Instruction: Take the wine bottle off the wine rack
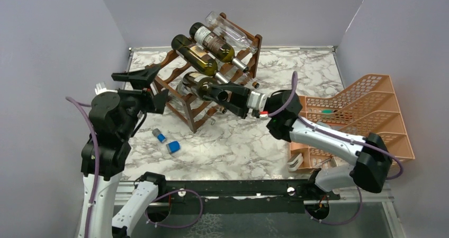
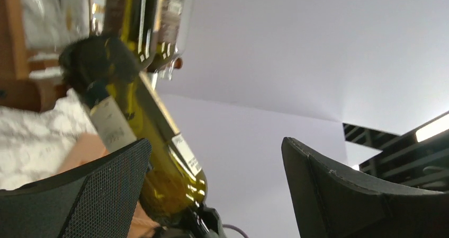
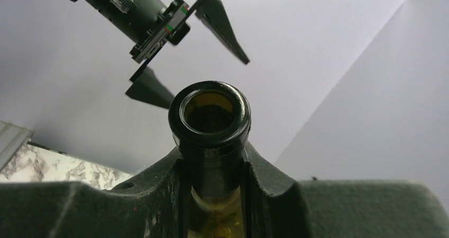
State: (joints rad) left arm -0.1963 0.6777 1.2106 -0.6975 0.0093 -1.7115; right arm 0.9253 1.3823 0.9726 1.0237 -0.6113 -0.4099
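Roughly halfway, I reckon: my right gripper (image 1: 225,96) is clamped on the neck of the bottle (image 1: 196,82), which is in the air clear of the rack (image 1: 195,120), so putting it down is left. My left gripper (image 1: 158,85) gapes wide, holding nothing. Count: at least five bottles, one rack.

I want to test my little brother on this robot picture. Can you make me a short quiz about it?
1. True or false: the left hand is shut tight.
2. Where does the right hand grip its bottle? A: the neck. B: the base. C: the label.
3. What colour is the plastic tray beside the right arm?

Key: 1 false, it is wide open. 2 A. 3 orange.
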